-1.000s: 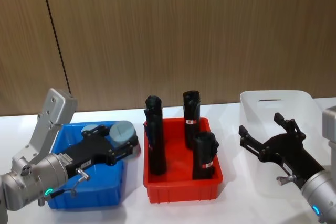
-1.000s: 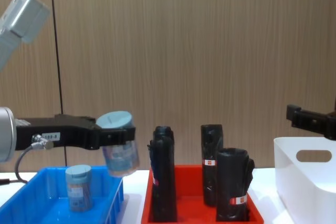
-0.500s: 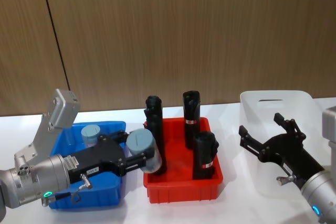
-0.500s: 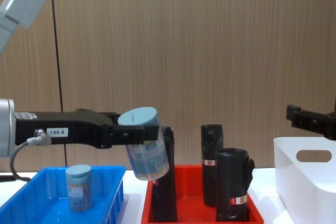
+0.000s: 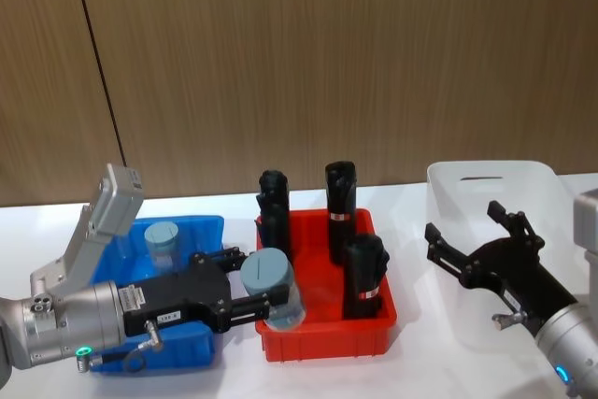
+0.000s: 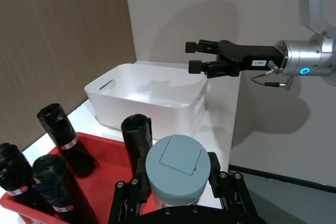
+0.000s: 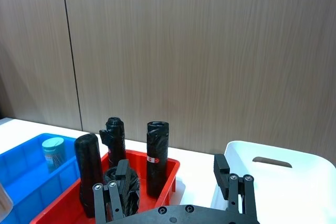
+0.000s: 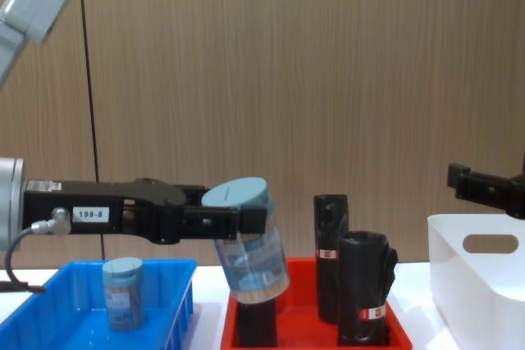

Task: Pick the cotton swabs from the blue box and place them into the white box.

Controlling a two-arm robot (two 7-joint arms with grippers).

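My left gripper [image 5: 264, 298] is shut on a cotton swab jar [image 5: 274, 287] with a grey-blue lid. It holds the jar tilted above the front left part of the red tray [image 5: 327, 344], to the right of the blue box [image 5: 194, 225]. In the chest view the jar [image 8: 251, 253] hangs in front of a black roll. Another cotton swab jar [image 5: 162, 239] stands upright in the blue box [image 8: 49, 327]. The white box [image 5: 486, 175] stands at the far right. My right gripper [image 5: 462, 221] hovers open at its left front side, nothing between its fingers.
Four black rolls with red-white labels [image 5: 340, 199] stand upright in the red tray, which lies between the blue box and the white box [image 6: 157, 103]. A wood-panelled wall rises behind the white table.
My left gripper has carried the jar rightward, from above the blue box to over the red tray, and the jar now tilts more. The right arm has not moved.
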